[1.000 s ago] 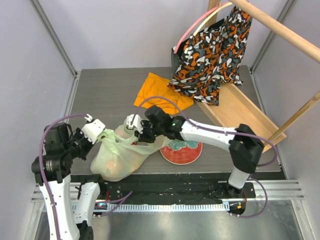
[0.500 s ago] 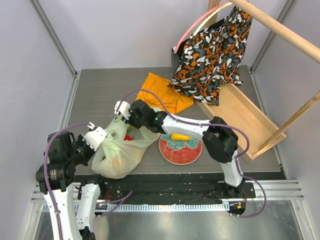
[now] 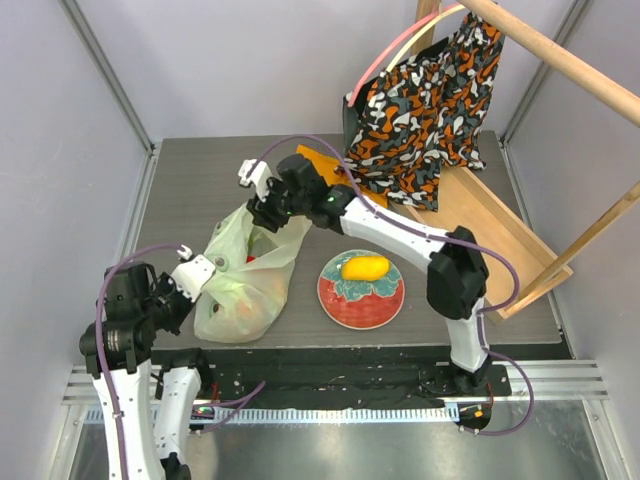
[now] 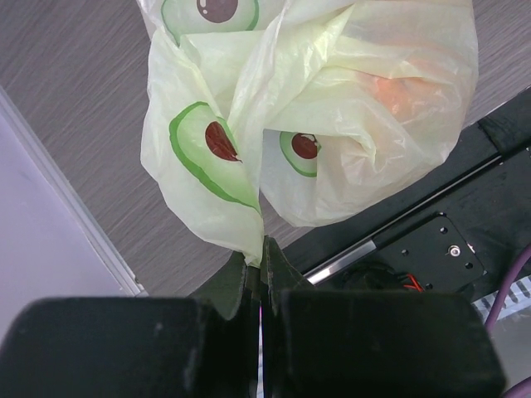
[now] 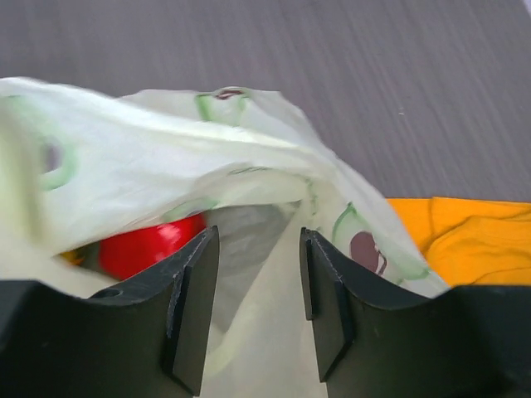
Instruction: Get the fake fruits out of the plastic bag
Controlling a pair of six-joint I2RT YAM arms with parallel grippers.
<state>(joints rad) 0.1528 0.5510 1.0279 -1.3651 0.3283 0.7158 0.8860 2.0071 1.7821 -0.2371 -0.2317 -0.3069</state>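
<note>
The pale-green plastic bag with avocado prints lies at the table's front left, its mouth open toward the back. My left gripper is shut on the bag's near edge. My right gripper is open at the bag's mouth, its jaws over the opening. A red fruit shows inside the bag, with an orange shape seen through the plastic. A yellow mango lies on the red floral plate.
An orange cloth lies behind the right arm. An orange-black patterned fabric bag hangs from a wooden frame at the back right. The black front rail runs just beside the bag.
The right gripper rose and moved slightly left and back, staying at the bag's mouth; the yellow mango now lies uncovered on the plate. The left gripper drew the bag's edge toward the front.
</note>
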